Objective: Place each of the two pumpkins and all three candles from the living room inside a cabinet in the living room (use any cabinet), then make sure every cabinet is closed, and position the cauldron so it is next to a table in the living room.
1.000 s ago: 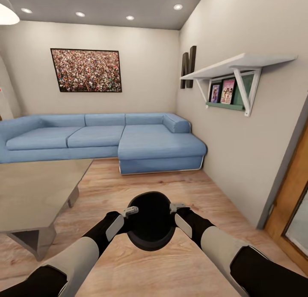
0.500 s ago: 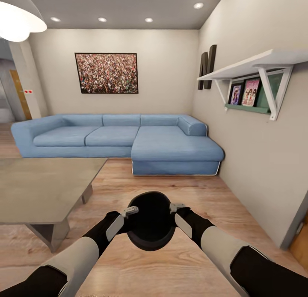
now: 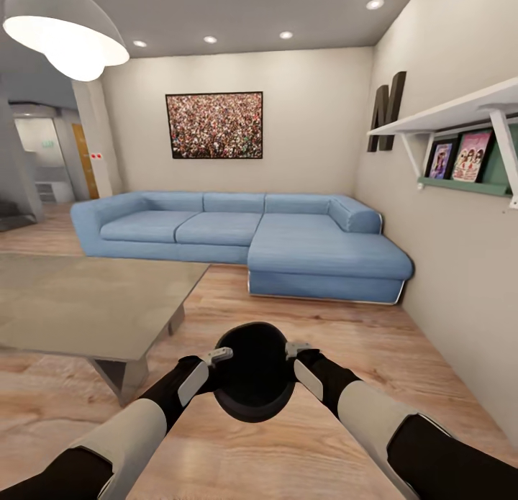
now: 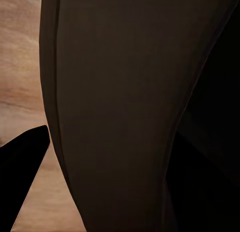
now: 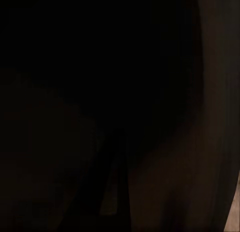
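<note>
I hold the glossy black cauldron (image 3: 253, 374) above the wooden floor, low in the middle of the head view, mouth up. My left gripper (image 3: 219, 355) is shut on its left rim and my right gripper (image 3: 296, 350) on its right rim. The left wrist view looks along the cauldron's dark wall (image 4: 120, 112), with one finger (image 4: 22, 177) beside it. Black cauldron surface (image 5: 100, 92) darkens the right wrist view. The long low table (image 3: 86, 306) with its grey-beige top stands just left of the cauldron. The pumpkins, candles and cabinet are out of view.
A blue corner sofa (image 3: 252, 234) runs along the far wall. A wall with a white shelf (image 3: 446, 115) closes the right side. Open wooden floor (image 3: 338, 334) lies between table, sofa and wall. A doorway (image 3: 50, 169) opens at the far left.
The whole picture has shifted right, so the camera has turned left and more of the table and a doorway show. Both grippers still hold the cauldron in the same place.
</note>
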Controlling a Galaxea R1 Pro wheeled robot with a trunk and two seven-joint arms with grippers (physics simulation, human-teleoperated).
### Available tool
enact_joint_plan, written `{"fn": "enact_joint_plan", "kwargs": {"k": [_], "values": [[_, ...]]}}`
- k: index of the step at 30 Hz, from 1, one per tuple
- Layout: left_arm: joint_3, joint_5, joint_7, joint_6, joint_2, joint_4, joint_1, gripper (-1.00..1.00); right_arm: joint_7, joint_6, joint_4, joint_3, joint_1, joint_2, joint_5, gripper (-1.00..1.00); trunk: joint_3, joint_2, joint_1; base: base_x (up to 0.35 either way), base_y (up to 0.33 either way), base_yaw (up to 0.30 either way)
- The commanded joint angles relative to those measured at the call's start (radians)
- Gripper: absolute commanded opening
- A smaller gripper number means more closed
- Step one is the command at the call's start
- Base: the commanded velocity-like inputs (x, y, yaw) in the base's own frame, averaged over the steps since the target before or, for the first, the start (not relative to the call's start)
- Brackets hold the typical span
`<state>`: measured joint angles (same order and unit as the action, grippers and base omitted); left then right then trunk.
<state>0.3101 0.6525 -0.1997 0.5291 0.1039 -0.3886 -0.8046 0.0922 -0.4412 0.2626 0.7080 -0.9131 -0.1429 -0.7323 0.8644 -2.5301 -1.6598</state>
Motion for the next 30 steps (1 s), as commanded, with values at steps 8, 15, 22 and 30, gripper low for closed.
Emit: {"fn": "enact_joint_plan", "kwargs": {"k": [8,15,22,30], "values": [[0.004,-0.014,-0.009,0.006,-0.001,0.0,-0.001,-1.0,0.007,-0.002,0.007,0.01,-0.001,0.001,-0.018,-1.0,0.004,-0.001,0.0,0.0,0.0,0.29],[0.004,-0.014,-0.009,0.006,-0.001,0.0,-0.001,-1.0,0.007,-0.002,0.007,0.01,-0.001,0.001,-0.018,-1.0,0.006,-0.001,0.0,0.0,-0.005,0.216],[0.004,-0.014,-0.009,0.005,-0.001,0.0,-0.001,-1.0,0.007,-0.002,0.007,0.01,-0.001,0.001,-0.018,-1.0,0.006,-0.001,0.0,0.0,-0.123,0.014],[0.004,-0.014,-0.009,0.005,-0.001,0.0,-0.001,-1.0,0.007,-0.002,0.007,0.011,-0.001,0.0,-0.018,-1.0,0.006,-0.001,0.0,0.0,-0.164,0.0]]}}
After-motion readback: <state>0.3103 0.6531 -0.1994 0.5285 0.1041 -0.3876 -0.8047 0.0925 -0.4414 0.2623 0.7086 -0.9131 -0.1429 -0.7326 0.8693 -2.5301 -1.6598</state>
